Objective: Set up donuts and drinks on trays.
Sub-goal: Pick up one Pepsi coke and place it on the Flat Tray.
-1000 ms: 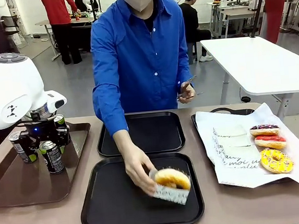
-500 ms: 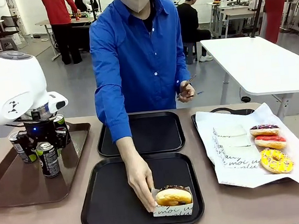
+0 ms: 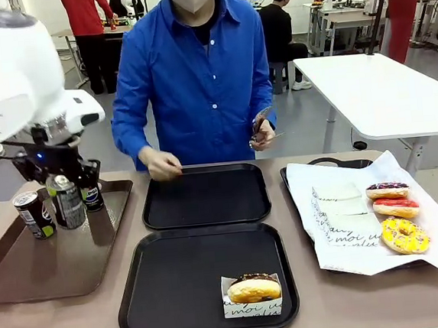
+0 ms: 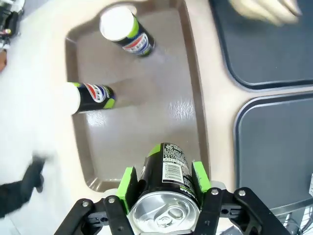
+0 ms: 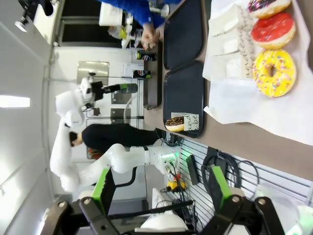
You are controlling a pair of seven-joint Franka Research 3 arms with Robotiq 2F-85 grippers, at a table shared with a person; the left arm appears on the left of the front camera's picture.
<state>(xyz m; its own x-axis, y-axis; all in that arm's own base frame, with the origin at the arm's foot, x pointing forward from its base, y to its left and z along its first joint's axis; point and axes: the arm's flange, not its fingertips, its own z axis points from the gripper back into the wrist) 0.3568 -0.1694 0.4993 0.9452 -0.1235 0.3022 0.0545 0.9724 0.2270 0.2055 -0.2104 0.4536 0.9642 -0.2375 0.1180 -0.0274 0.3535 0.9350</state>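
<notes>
Person's hand [image 3: 164,166] withdrawn from near black tray [image 3: 176,290], sleeved donut [image 3: 254,288] left in its near-right corner. Left end effector [image 4: 164,182] clamps drink can [image 3: 67,202], lifted over brown tray [image 3: 51,263] left of it, likely for transfer. Right end effector [image 5: 161,186] spread, empty.

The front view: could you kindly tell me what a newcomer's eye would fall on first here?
The left gripper clamps a dark can, held over the brown tray at the table's left. On the near black tray, a glazed donut in a lettered sleeve sits in the front right corner. Three more donuts lie on a white paper sheet at the right.
</notes>
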